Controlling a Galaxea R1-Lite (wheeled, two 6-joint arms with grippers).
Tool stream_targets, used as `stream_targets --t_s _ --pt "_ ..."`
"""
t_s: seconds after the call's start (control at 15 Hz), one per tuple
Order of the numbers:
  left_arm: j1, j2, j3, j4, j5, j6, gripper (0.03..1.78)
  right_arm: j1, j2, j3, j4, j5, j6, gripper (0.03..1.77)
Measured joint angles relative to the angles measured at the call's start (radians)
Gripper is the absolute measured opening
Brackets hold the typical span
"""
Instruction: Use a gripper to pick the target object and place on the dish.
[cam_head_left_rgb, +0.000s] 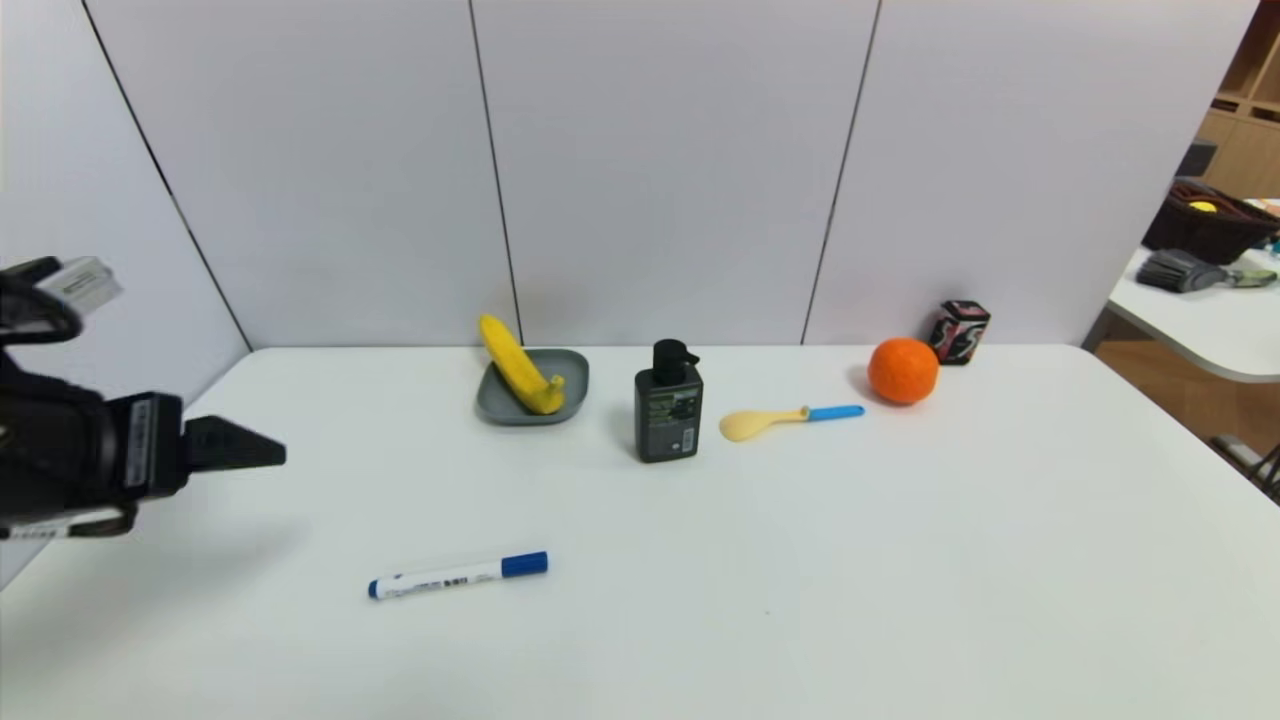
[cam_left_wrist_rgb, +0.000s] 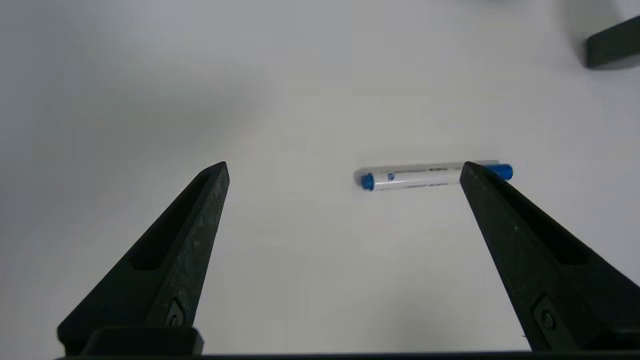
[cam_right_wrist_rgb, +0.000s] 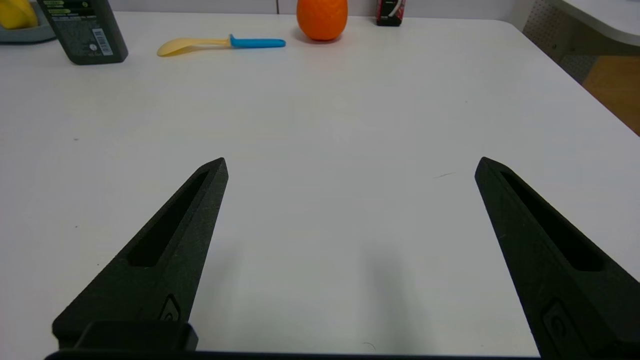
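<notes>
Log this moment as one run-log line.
left gripper: jaws open, empty, above table | banana: on dish | right gripper: jaws open, empty | marker: on table

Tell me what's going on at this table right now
Neither of the robot's grippers is holding anything. The banana lies on the small grey dish, one end sticking out over the rim, so it looks placed. The left gripper is open above the table's left side, near the marker. The right gripper, also open, is idle over the table.
</notes>
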Motion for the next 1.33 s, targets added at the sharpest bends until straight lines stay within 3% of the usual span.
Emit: stream_targets --t_s 0.4,0.67,0.87,1.13,1.33 --pt "0.037 -0.558 0.451 -0.261 -0.005 0.366 1.68 0.000 0.000 0.000 0.000 0.000 0.000 1.71" --pt "0.062 -0.881 0.670 -0.349 -0.053 0.517 1.69 0.000 0.000 0.000 0.000 0.000 0.000 1.71" --pt "0.092 -1.054 0.819 -0.399 -0.114 0.537 1.69 0.000 0.000 0.000 0.000 0.000 0.000 1.71" --pt "0.105 -1.211 0.993 -0.427 -0.094 0.537 1.69 0.000 0.000 0.000 0.000 0.000 0.000 1.71" --pt "0.106 -1.248 1.023 -0.438 -0.086 0.527 1.69 0.000 0.000 0.000 0.000 0.000 0.000 1.71"
